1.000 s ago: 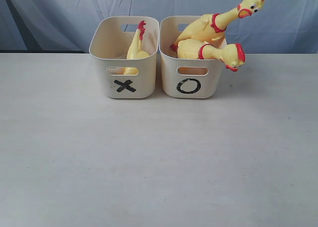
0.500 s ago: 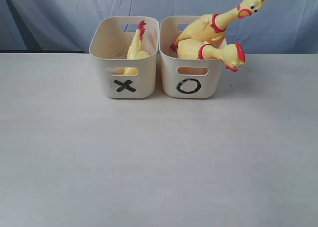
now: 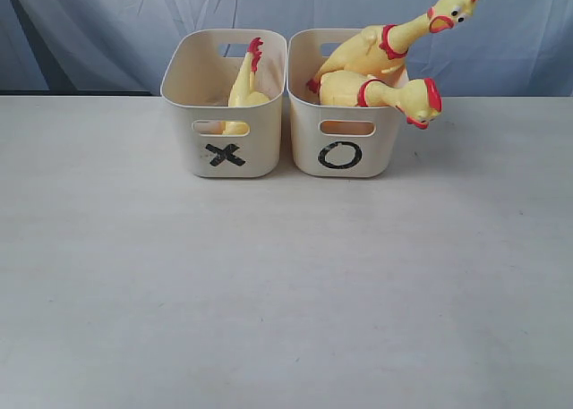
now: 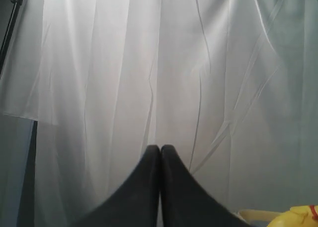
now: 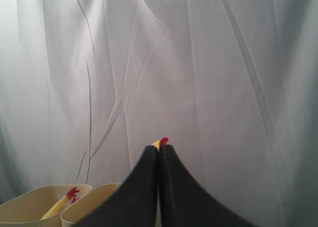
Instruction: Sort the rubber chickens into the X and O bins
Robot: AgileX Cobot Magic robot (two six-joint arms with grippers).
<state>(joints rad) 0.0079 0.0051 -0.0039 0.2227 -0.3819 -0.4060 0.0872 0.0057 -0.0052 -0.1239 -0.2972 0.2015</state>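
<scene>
Two cream bins stand side by side at the back of the table. The X bin (image 3: 182,114) holds the smaller yellow rubber chicken (image 3: 246,89), its red comb sticking up. Two long chickens lie in the O bin (image 3: 306,136): the upper one (image 3: 376,47) raises its head high to the right, and the lower one (image 3: 390,94) hangs its head over the right rim. Neither arm shows in the exterior view. My left gripper (image 4: 160,148) is shut with nothing in it, and so is my right gripper (image 5: 159,148). A red comb tip (image 5: 163,140) peeks out far behind the right gripper.
A pale curtain (image 3: 107,24) hangs behind the table and fills both wrist views. The grey tabletop (image 3: 286,284) stretches in front of the bins. A bin rim (image 4: 253,215) and a bit of chicken (image 4: 300,214) show in the left wrist view; both bins (image 5: 30,206) appear low in the right wrist view.
</scene>
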